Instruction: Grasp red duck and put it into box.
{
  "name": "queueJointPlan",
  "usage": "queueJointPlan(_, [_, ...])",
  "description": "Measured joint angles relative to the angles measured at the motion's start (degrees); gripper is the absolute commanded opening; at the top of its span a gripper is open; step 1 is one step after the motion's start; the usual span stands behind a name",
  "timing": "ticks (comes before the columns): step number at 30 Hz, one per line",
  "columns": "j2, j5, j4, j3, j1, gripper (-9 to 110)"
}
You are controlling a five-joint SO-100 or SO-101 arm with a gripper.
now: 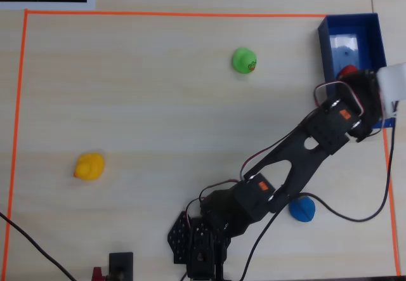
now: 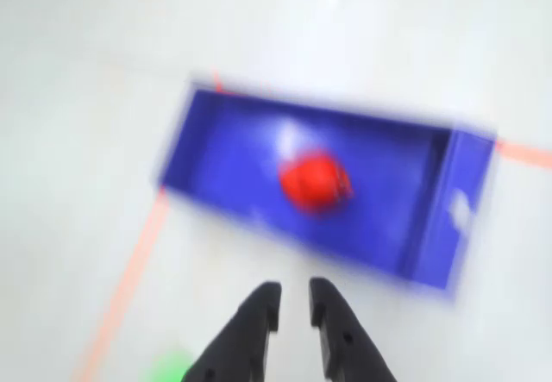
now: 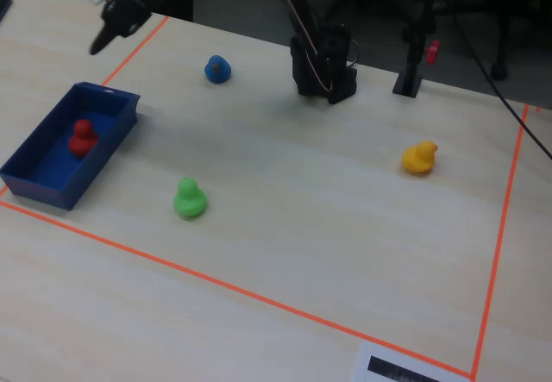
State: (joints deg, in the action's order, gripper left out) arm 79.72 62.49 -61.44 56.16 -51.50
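Note:
The red duck lies inside the blue box at the left of the fixed view. In the wrist view the red duck shows blurred on the floor of the box. In the overhead view only a bit of the duck shows in the box, beside the arm's wrist. My gripper hangs above the table just outside the box's near wall, its jaws a narrow gap apart and empty. In the fixed view the gripper is raised above and behind the box.
A green duck sits right of the box. A blue duck sits near the arm's base. A yellow duck sits at the far right. Orange tape outlines the work area.

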Motion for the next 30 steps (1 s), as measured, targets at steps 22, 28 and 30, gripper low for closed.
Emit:
queueJointPlan(22, [91.85,45.97,-37.62,76.03,37.0,0])
queueJointPlan(28, [101.34,43.95,-37.62,86.84,42.1,0])
queueJointPlan(30, [101.87,41.31,-37.62,88.77,43.51,0])
